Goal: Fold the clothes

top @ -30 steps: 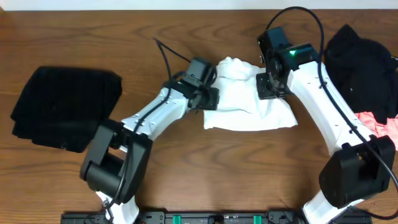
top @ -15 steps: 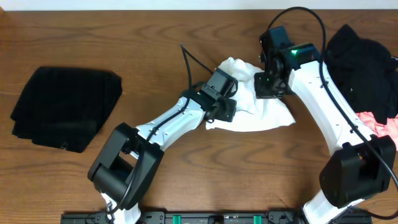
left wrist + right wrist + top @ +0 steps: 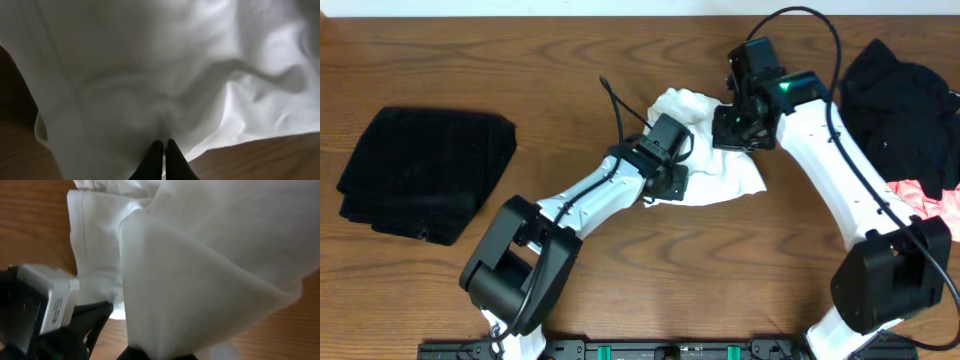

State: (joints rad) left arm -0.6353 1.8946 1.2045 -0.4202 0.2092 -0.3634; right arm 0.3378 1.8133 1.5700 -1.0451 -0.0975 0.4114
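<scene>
Three lots of clothes span your wooden table [image 3: 570,50]: at far left of the overhead view a black garment [image 3: 425,175] lies folded flat; at centre your left gripper [image 3: 164,149], fingers pressed together, pinches a pucker in the white T-shirt [image 3: 720,178], which lies crumpled mid-frame between both arms; just right of it your right gripper [image 3: 733,128] is likewise clamped on the shirt's upper part, cloth fanning out from its jaws in the wrist view; at the right edge a loose black garment [image 3: 905,100] sits bunched, a pink one [image 3: 932,198] touching it below.
</scene>
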